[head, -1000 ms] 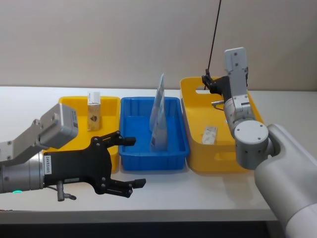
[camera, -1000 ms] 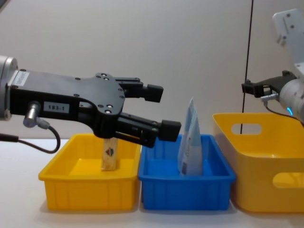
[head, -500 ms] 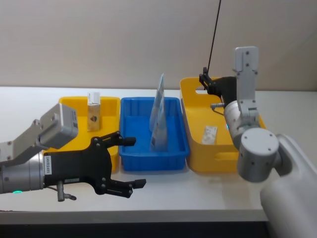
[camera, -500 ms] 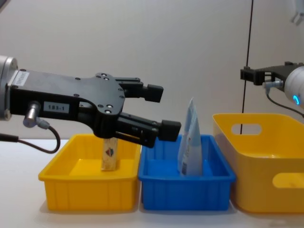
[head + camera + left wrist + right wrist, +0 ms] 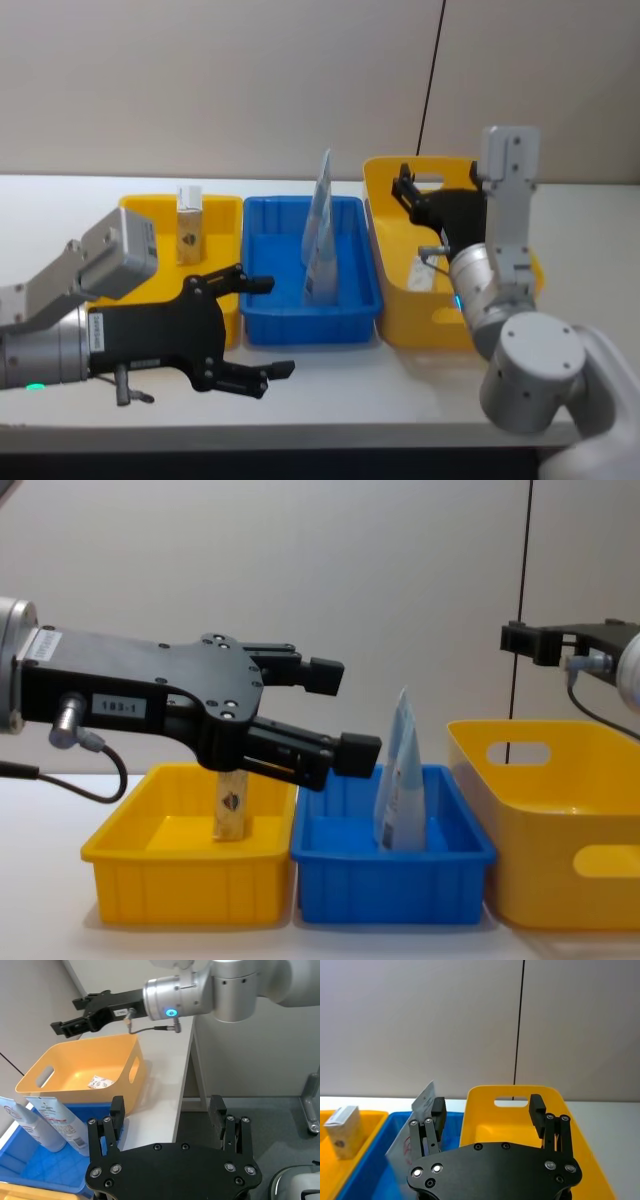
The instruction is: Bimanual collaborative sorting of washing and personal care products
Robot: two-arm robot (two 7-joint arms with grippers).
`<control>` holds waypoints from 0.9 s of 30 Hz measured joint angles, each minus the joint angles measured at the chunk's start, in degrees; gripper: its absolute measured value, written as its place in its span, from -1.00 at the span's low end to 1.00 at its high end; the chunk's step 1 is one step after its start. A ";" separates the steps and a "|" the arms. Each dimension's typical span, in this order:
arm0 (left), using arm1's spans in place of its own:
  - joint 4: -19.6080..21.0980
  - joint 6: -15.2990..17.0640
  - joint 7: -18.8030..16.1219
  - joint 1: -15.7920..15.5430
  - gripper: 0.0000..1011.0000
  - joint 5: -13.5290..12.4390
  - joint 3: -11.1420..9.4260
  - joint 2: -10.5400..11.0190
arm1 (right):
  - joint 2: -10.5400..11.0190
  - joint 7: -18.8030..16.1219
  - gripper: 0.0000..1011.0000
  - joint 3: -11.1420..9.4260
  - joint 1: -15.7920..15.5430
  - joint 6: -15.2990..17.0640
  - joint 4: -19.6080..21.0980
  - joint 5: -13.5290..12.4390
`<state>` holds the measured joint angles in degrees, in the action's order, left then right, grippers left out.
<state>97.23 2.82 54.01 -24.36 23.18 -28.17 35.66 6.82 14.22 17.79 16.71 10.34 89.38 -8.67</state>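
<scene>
- Along the middle of the desk [image 5: 60, 200] three bins stand side by side: a small yellow bin [image 5: 226, 201] toward the left edge, a blue bin [image 5: 310, 328] in the centre and a large yellow bin [image 5: 400, 322] toward the right edge.
- My right gripper [image 5: 403, 190] hangs above the large yellow bin near its back rim, jaws apart and holding nothing.
- My left gripper [image 5: 268, 328] hovers over the desk's front edge, before the small yellow and blue bins, jaws wide apart and empty.
- Every product I can see lies in a bin, so I judge the sorting nearly done and the step in hand to be taking my right arm clear.
- To do that well I would rise straight up with the jaws apart, staying off the bin's rim and handle slot, and swing aside only once above the wall.
- My left arm should keep low and forward, well away from the pouch, which looks easy to topple.
- The white soft pack [image 5: 423, 272], small with a grey pattern, lies flat on the large yellow bin's floor.
- The slim tan carton [image 5: 190, 228] stands upright at the back of the small yellow bin, a dark diamond mark on its front.
- The tall pale blue-white pouch [image 5: 320, 238] stands on end in the blue bin, narrowing to a peak.
</scene>
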 joint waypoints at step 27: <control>0.00 0.00 0.00 0.00 0.98 0.00 0.00 0.00 | -1.11 -1.06 0.98 2.68 -6.93 2.58 6.21 1.35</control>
<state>97.23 2.82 54.01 -24.36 23.18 -28.17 35.67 5.72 13.15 20.46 9.79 12.92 95.59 -7.32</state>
